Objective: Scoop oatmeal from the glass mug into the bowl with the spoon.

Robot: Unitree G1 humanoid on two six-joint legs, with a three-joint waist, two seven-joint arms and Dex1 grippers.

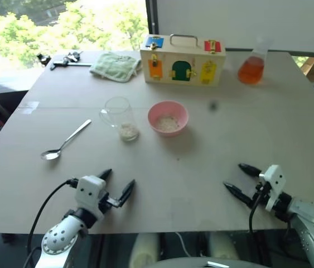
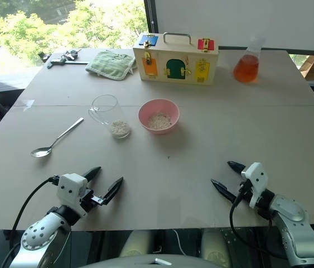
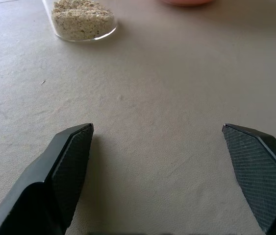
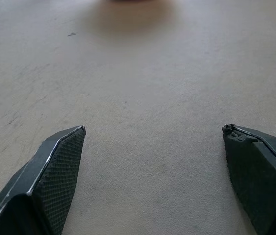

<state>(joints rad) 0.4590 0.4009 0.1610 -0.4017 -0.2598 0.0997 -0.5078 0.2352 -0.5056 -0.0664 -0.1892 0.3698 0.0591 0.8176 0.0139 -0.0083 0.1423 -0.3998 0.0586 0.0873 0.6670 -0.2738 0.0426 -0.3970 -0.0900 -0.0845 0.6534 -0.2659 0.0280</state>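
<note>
- Oatmeal sits in the glass mug mid-table, pink bowl just right of it for short scoops.
- Spoon lies free to the left, nearer the left gripper.
- Both that and the right gripper hang spread wide and empty at the near edge.

Head stereo overhead; wrist close-ups.

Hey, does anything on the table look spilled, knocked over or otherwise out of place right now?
Nothing stands out. The glass mug stands upright with oatmeal inside, the bowl holds some too, and the spoon lies flat on the table.
</note>
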